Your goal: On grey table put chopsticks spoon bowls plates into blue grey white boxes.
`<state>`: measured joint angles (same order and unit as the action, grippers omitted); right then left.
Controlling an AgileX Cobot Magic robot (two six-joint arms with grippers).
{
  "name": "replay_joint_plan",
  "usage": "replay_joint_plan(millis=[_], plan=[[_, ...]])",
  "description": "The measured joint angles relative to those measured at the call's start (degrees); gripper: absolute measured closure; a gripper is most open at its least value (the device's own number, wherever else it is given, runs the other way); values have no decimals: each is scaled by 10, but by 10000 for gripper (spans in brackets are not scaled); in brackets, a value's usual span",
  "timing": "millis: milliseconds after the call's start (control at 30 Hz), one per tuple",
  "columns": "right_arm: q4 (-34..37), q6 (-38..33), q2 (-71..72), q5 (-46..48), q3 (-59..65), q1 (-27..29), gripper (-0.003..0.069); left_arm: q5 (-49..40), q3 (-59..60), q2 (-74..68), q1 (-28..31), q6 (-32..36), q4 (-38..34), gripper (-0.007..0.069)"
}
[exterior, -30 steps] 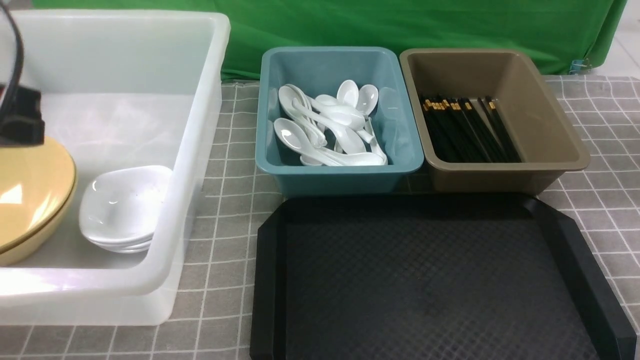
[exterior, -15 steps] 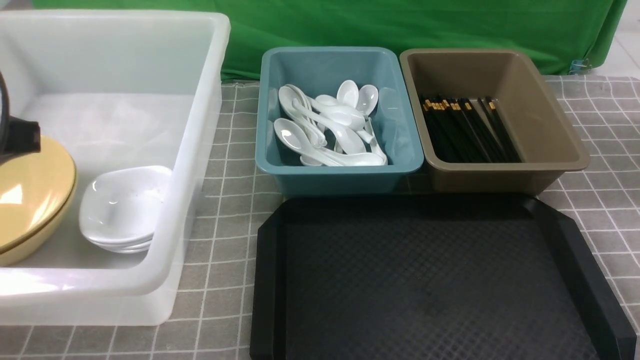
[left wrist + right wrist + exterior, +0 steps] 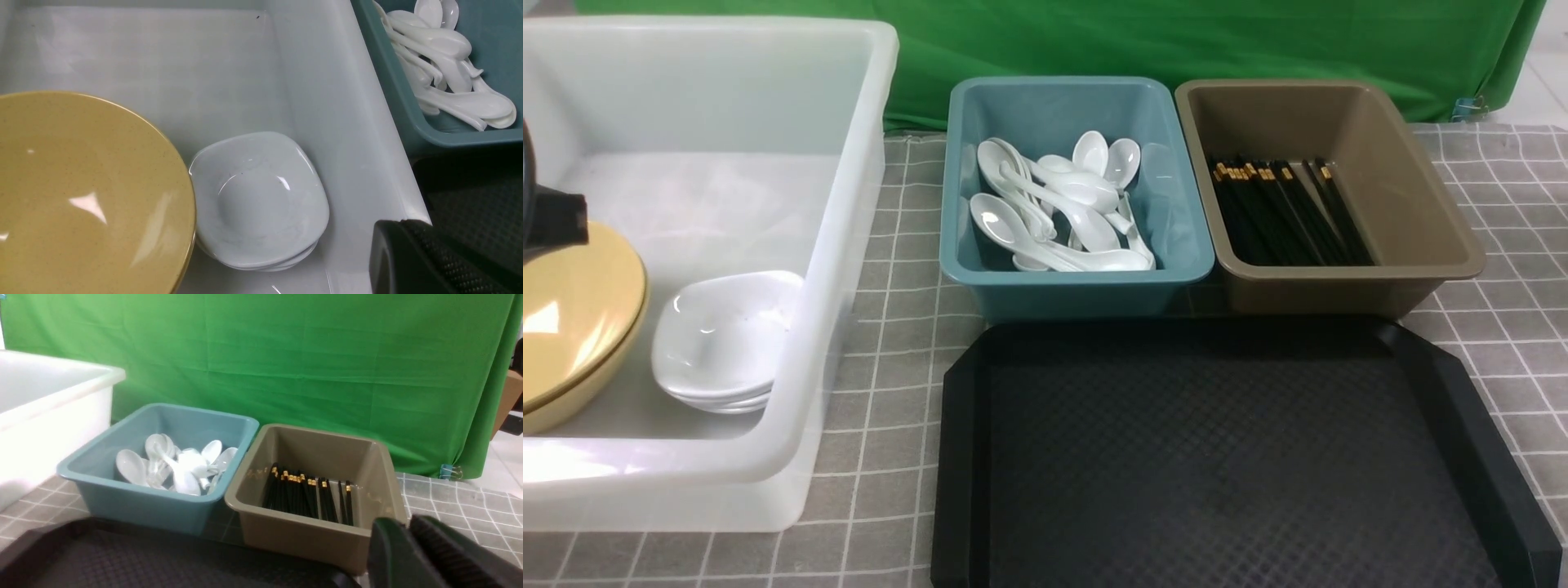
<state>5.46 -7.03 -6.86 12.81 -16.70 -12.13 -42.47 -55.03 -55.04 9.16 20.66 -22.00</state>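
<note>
Yellow bowls [image 3: 572, 327] and plates [image 3: 723, 343] boxed, tray [image 3: 1225, 457] bare: sorting seemingly done, left pincer [image 3: 412, 261] together, right pincer [image 3: 408, 555] unclear; retreat next.

The left pincer [image 3: 412, 261] is closed and holds nothing; the right pincer [image 3: 412, 555] shows its jaws nearly together.

Plates [image 3: 723, 339] right of bowls [image 3: 572, 314] in box [image 3: 849, 204].

No readable text, label, brand, number or sign shows on anything in these views.
</note>
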Motion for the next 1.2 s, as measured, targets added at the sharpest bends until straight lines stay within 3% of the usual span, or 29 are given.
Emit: replay_joint_plan(millis=[133, 433, 767, 1000, 1200], plan=[[-50, 1, 25, -18, 69, 0, 587, -1, 0, 0, 0, 0, 0, 624], [-85, 1, 67, -12, 163, 4, 559, -39, 0, 0, 0, 1, 1, 624], [-103, 1, 67, -1, 170, 117, 531, -73, 0, 0, 0, 2, 43, 624], [-104, 1, 67, -1, 170, 124, 515, -77, 5, 30, 0, 2, 25, 624], [-104, 1, 67, 0, 170, 124, 503, -11, 82, 137, 0, 2, 11, 624]])
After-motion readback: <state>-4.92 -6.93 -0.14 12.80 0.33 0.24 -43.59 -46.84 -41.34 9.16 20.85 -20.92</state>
